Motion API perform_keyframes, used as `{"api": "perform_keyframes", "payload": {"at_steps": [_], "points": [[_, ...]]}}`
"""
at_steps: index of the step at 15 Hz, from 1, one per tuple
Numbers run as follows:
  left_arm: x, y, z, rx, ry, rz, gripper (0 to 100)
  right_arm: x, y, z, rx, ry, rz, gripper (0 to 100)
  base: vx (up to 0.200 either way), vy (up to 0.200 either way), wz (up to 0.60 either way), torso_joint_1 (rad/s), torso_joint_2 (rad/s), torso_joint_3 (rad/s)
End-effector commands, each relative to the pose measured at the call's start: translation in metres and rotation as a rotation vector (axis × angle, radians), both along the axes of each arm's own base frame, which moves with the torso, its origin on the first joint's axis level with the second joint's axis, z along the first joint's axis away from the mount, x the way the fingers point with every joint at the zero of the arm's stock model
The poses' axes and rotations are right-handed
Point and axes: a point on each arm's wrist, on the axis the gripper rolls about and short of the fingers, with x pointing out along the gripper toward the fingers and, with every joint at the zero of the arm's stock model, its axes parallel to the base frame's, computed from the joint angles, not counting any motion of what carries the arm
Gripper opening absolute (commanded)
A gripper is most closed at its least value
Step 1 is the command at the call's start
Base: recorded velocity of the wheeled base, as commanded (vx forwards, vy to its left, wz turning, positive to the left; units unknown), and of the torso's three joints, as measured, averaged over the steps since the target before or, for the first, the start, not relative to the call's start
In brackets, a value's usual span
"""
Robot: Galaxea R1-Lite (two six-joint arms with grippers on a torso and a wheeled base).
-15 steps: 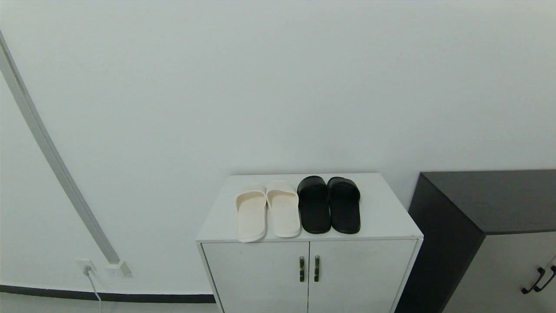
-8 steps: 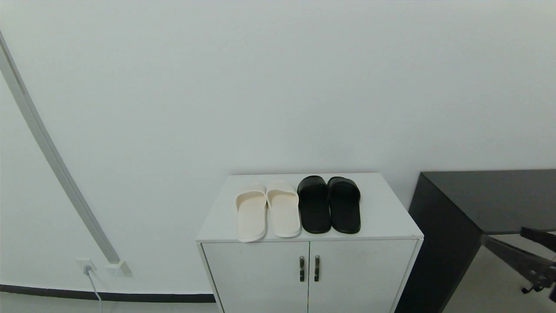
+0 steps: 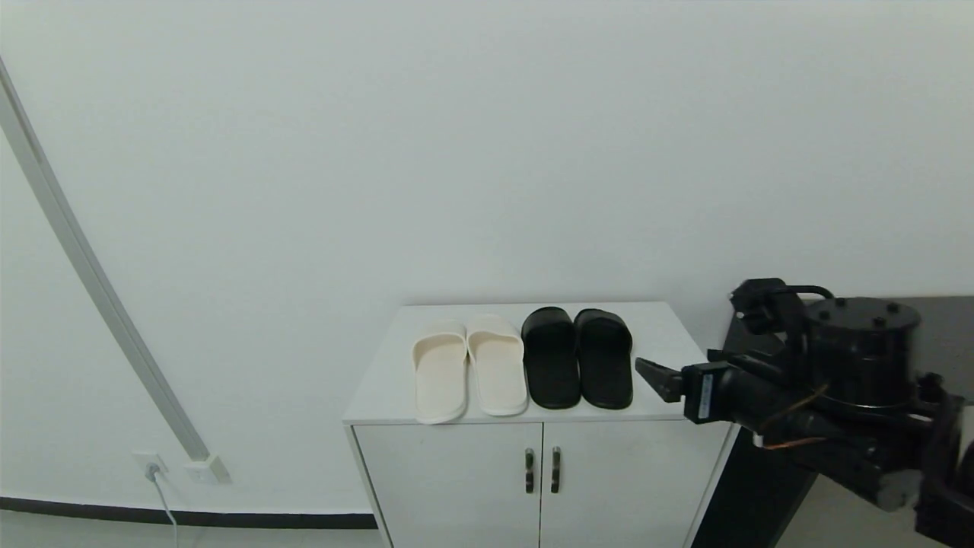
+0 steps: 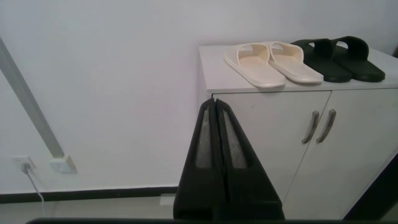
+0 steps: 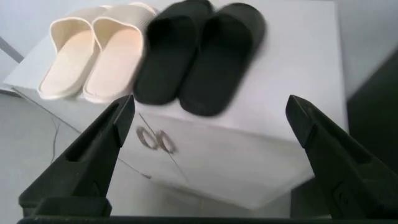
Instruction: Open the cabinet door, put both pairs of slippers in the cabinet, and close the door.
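Head view: white cabinet (image 3: 670,358) at 6 o'clock against a plain white wall (image 3: 487,152). It's boxy, with flat matte panels. Both doors (image 3: 449,487) are closed, with two slim vertical metal handles (image 3: 529,470) side by side at the centre seam. On top sit cream slippers (image 3: 468,369), smooth moulded and rounded, with black slippers (image 3: 578,367) of the same shape, matte, just beside them at their 3 o'clock. All four lie flat, long axes on the 12–6 line, strap ends toward the wall at 12, heels at the front edge at 6. Right gripper (image 3: 656,377), black and wedge-tipped, sits at 3 o'clock of the black pair near the cabinet's right front corner, tip pointing to 9. Dark cabinet (image 3: 947,312) at 3 o'clock, partly behind the arm. Grey conduit (image 3: 91,274) slants from 10 down to 8 and ends by a socket (image 3: 148,462) with a cable (image 3: 167,510) hanging from it. Left wrist view: left gripper (image 4: 215,106) is clenched, two black tapered fingers pressed flat together with nothing between. It sits in front of the cabinet (image 4: 267,143), apart from it. Cream slippers (image 4: 273,62) and black slippers (image 4: 339,53) are on top, handles (image 4: 319,126) under the front edge. Right wrist view: right gripper (image 5: 210,101) is released, fingers (image 5: 87,162) spread wide and holding nothing. Beyond them are the black slippers (image 5: 199,53) with the cream slippers (image 5: 93,53) alongside, and the handles (image 5: 155,140) lower on the front.
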Motion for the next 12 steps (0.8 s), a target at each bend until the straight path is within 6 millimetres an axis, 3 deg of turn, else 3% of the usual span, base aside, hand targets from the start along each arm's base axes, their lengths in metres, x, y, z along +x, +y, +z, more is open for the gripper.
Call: {"api": "perform_keyframes", "payload": {"at_steps": [1, 5, 12], "points": [[0.0, 0.0, 0.0, 0.0, 0.001, 0.002, 0, 0.026, 0.038, -0.015, -0.029, 0.012, 0.0, 100, 0.0, 0.0, 0.0, 0.0, 0.0, 0.0], [0.0, 0.0, 0.0, 0.0, 0.001, 0.0, 0, 0.039, 0.075, -0.023, -0.058, 0.0, -0.03, 100, 0.0, 0.0, 0.0, 0.0, 0.0, 0.0], [0.0, 0.0, 0.0, 0.0, 0.001, 0.0, 0, 0.081, 0.096, -0.057, -0.076, 0.019, -0.138, 100, 0.0, 0.0, 0.0, 0.0, 0.0, 0.0]]}}
